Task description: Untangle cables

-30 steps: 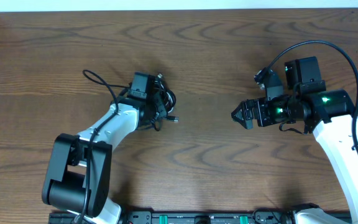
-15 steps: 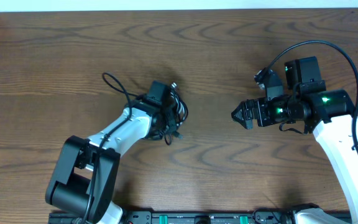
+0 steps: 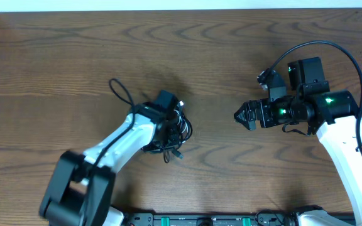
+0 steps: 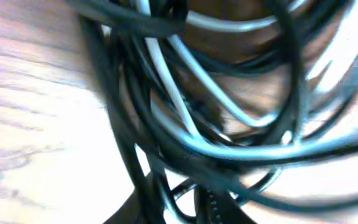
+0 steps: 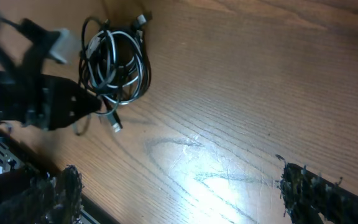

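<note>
- Over the last 1 s the left arm swung right and toward the near edge of the table [image 3: 219, 56]. The cables [image 3: 182, 127] rode along with it the whole way.
- The bundle sat left of centre, nearer the right arm than in either of the 2 earlier overhead frames, though with a clear gap left to it.
- The left fingers [image 3: 168, 119] were buried in the tangle. We judged them clamped on the cables because the bundle tracked the arm. The tips themselves were hidden.
- The left wrist view was filled with blurred, overlapping black loops and several pale strands [image 4: 166, 87] crossing through them. No separation was visible there.
- The bundle kept the same coiled shape as 1 s ago, with 1 plug end [image 3: 178, 152] trailing out on the near side. So this was a relocation, not an untangle step.
- The right fingers [image 3: 241, 116] were spread wide apart and empty per the right wrist view, pointing at the bundle. That arm showed no change across all 3 overhead frames.
- Our read: the bundle was being brought within reach of both arms. No strand was pulled free, so the task looked barely begun.
- Risk: dragging a clamped knot could tighten it.
</note>
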Controlling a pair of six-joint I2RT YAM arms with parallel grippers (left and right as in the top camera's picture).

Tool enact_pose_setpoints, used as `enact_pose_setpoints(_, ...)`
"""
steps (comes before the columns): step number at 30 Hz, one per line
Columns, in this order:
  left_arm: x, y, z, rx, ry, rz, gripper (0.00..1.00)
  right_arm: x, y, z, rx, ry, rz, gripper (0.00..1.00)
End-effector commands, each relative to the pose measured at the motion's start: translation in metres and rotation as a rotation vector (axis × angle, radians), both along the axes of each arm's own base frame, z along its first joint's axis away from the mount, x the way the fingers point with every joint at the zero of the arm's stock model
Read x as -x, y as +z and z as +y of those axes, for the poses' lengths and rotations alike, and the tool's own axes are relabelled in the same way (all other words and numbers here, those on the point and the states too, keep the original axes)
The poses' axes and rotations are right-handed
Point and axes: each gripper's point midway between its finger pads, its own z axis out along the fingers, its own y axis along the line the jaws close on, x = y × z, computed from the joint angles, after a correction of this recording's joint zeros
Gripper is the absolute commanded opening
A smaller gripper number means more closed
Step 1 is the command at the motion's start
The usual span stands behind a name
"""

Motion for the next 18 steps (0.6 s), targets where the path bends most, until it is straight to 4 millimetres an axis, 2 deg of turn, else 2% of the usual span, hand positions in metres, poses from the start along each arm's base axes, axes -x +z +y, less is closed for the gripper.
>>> enact_pose_setpoints(1, -0.019, 0.035, 0.003, 0.036, 0.053, -0.123, 0.24, -0.003, 0.004, 0.002, -0.001, 0.010, -0.015, 0.99)
enact_pose_setpoints(4, -0.029, 0.045, 0.016, -0.009, 0.093, -0.192, 0.25, -0.003, 0.004, 0.002, -0.001, 0.010, -0.015, 0.99)
enact_pose_setpoints(7, -0.044, 0.049, 0.039, -0.135, 0.146, -0.283, 0.38, -0.003, 0.004, 0.002, -0.001, 0.010, -0.015, 0.99)
enact_pose_setpoints(8, -0.049, 0.049, 0.039, -0.141, 0.151, -0.301, 0.40, -0.003, 0.004, 0.002, -0.001, 0.010, -0.014, 0.99)
enact_pose_setpoints(10, -0.058, 0.049, 0.035, -0.125, 0.155, -0.332, 0.67, -0.003, 0.004, 0.002, -0.001, 0.010, -0.015, 0.99)
enact_pose_setpoints(11, -0.069, 0.049, 0.030, -0.106, 0.160, -0.368, 0.79, -0.003, 0.004, 0.002, -0.001, 0.010, -0.015, 0.99)
enact_pose_setpoints(13, -0.079, 0.050, 0.026, -0.087, 0.166, -0.403, 0.93, -0.003, 0.004, 0.002, -0.001, 0.010, -0.015, 0.99)
enact_pose_setpoints(14, -0.090, 0.053, 0.021, -0.062, 0.180, -0.443, 0.98, -0.003, 0.004, 0.002, -0.001, 0.010, -0.015, 0.99)
enact_pose_setpoints(18, -0.108, 0.059, 0.013, -0.016, 0.222, -0.508, 1.00, -0.003, 0.004, 0.002, -0.001, 0.010, -0.015, 0.99)
